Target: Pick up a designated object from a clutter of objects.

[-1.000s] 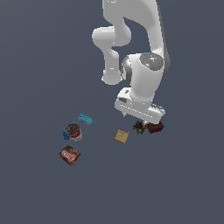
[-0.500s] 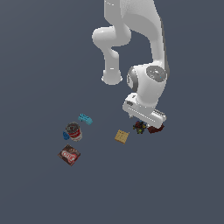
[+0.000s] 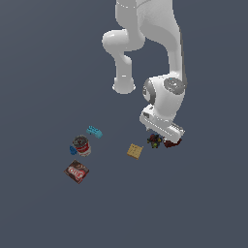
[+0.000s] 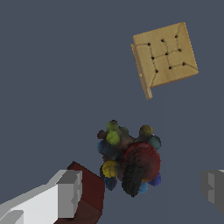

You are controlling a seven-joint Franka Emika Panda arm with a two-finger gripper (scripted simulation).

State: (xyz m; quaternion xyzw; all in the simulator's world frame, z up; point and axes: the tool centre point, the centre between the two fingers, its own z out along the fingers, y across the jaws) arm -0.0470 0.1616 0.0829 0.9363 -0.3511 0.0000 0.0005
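Flat grey floor (image 3: 43,213), tool (image 4: 142,188) spread wide, knobbly dark lump (image 4: 129,159) between its fingers, untouched

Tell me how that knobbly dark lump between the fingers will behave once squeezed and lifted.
The knobbly lump shows rounded bumps all over, so flat fingers would probably touch only a few knobs and it might twist. It looks about as big as the cracker, so likely light. The brick sits close and may get nudged.

Exterior view: white arm wrist (image 3: 162,127) hides most of dark red-brown brick (image 3: 173,142); wrist view: one grey fingertip (image 4: 214,187) cut by frame edge.
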